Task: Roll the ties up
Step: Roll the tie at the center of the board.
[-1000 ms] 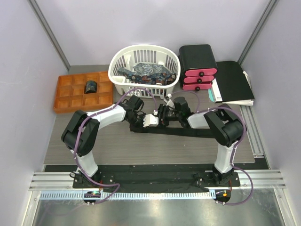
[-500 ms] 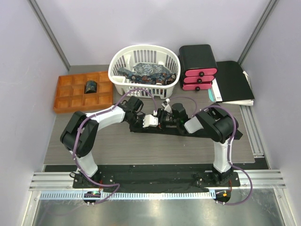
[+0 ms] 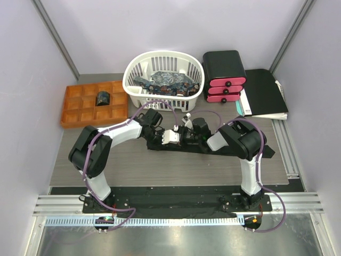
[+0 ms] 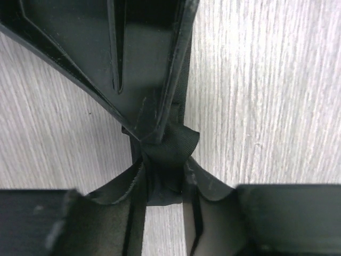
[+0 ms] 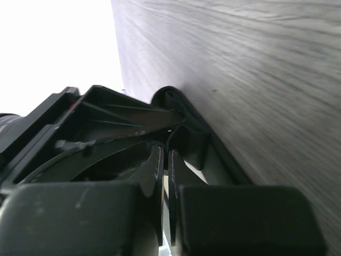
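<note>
A plain black tie [image 3: 229, 150] lies flat across the table, running right from where my two grippers meet. My left gripper [image 3: 166, 137] is opening a little around the tie's bunched left end [image 4: 171, 146], with the fabric between its fingers [image 4: 165, 184]. My right gripper [image 3: 181, 136] faces it, and its fingers [image 4: 154, 69] reach in from the top of the left wrist view and touch the same bunch. Its jaws [image 5: 164, 154] are nearly closed on a thin fold of the black fabric [image 5: 191, 145]. One rolled dark tie [image 3: 102, 98] sits in the orange tray [image 3: 80, 109]. Patterned blue ties [image 3: 166, 81] lie in the white basket [image 3: 133, 80].
The black box with pink drawers [image 3: 225, 77] stands at the back right, beside a flat black folder [image 3: 264, 90]. The basket is just behind the grippers. The orange compartment tray is at the back left. A metal rail [image 3: 287, 154] runs along the table's right edge.
My right arm's wrist and elbow have shifted left, bringing the right gripper closer against the left one at the tie's end. The left arm has hardly moved.
</note>
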{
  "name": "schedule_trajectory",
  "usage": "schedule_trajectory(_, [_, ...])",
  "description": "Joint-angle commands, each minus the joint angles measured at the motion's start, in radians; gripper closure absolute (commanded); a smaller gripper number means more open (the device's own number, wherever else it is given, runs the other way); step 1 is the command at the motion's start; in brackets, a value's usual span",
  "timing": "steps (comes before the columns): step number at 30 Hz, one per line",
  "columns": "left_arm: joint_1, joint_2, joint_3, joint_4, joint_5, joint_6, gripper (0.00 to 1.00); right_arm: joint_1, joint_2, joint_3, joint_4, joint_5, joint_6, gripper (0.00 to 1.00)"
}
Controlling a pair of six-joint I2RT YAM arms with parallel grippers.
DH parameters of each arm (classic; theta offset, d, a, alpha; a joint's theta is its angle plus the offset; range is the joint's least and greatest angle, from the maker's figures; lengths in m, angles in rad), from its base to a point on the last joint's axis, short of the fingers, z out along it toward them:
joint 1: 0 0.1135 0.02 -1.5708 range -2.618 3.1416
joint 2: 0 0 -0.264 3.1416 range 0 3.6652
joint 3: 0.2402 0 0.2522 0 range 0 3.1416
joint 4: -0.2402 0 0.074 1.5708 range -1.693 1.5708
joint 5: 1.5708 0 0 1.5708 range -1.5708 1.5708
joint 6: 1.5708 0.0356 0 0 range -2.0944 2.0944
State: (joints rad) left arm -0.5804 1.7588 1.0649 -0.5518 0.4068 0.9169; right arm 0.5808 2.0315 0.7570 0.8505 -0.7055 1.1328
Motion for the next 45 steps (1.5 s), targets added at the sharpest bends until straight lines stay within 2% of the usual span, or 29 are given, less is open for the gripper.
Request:
schedule_trajectory(1, [0.017, 0.038, -0.026, -0.077, -0.022, 0.003, 0.63, 0.002, -0.020, 0.042, -0.120, 0.026, -0.093, 0.99])
schedule_trajectory(4, [0.047, 0.021, -0.020, -0.083, 0.012, 0.025, 0.54, -0.004, -0.019, 0.064, -0.229, 0.037, -0.175, 0.99])
schedule_trajectory(9, [0.099, -0.024, -0.006, -0.108, 0.059, 0.069, 0.46, -0.016, -0.004, 0.077, -0.284, 0.041, -0.223, 0.99])
schedule_trajectory(15, [0.105, -0.035, -0.010, -0.114, 0.081, 0.131, 0.42, -0.027, 0.004, 0.108, -0.338, 0.028, -0.240, 0.99])
schedule_trajectory(22, [0.105, -0.027, 0.015, -0.106, 0.107, 0.117, 0.42, -0.024, -0.027, 0.130, -0.352, 0.020, -0.249, 0.99])
schedule_trajectory(28, [0.105, -0.085, 0.004, -0.051, 0.099, 0.082, 0.37, -0.024, -0.022, 0.136, -0.353, 0.018, -0.237, 0.99])
schedule_trajectory(31, [0.103, -0.104, 0.000, -0.017, 0.116, 0.062, 0.32, -0.022, -0.027, 0.136, -0.347, 0.020, -0.228, 0.99])
schedule_trajectory(32, [0.102, -0.093, 0.007, -0.014, 0.119, 0.060, 0.27, -0.021, -0.025, 0.136, -0.346, 0.018, -0.223, 0.99])
schedule_trajectory(36, [0.082, -0.044, 0.033, -0.011, 0.109, 0.056, 0.21, -0.021, -0.024, 0.140, -0.338, 0.017, -0.208, 0.99])
schedule_trajectory(37, [0.076, -0.035, 0.038, -0.013, 0.106, 0.060, 0.16, -0.021, -0.025, 0.140, -0.335, 0.015, -0.203, 0.99])
schedule_trajectory(42, [0.045, 0.027, 0.064, -0.030, 0.078, 0.066, 0.13, -0.018, -0.034, 0.142, -0.321, 0.018, -0.180, 0.99])
schedule_trajectory(45, [0.036, 0.060, 0.084, -0.033, 0.055, 0.050, 0.19, -0.016, -0.039, 0.148, -0.321, 0.014, -0.166, 0.99])
